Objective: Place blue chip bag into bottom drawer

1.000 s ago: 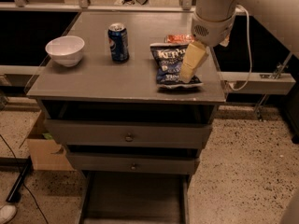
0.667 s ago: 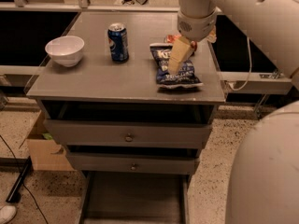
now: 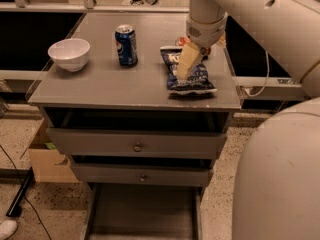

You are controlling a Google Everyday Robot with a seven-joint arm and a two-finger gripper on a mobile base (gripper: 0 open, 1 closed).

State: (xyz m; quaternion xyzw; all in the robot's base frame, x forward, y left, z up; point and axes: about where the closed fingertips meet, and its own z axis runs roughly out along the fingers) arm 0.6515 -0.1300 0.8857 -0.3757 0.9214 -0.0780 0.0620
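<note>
I'm at the pickup step. My tool (image 3: 184,68) sits just right of centre in the upper half of the frame, still above the blue chip bag (image 3: 201,82). The tool is released, not clenched. The bag lies flat on the tabletop (image 3: 115,86), so I judge the grasp not yet confirmed. Next I need a firm pinch on that crinkly film, a lift straight up, then a carry out past the front edge and down to the bottom drawer (image 3: 142,211), pulled open at bottom centre.

Now the room. At upper left is the white bowl (image 3: 69,53), well apart from the bag. The Pepsi can (image 3: 126,45) stands upright to the right of the bowl, near the bag but not touching it. The bag itself is close to the tabletop's front right corner, so the exit is short. The two upper drawers (image 3: 137,146) stand slightly proud below that edge, and I must clear them going down. My own body (image 3: 280,184) fills the lower right, crowding that side.
</note>
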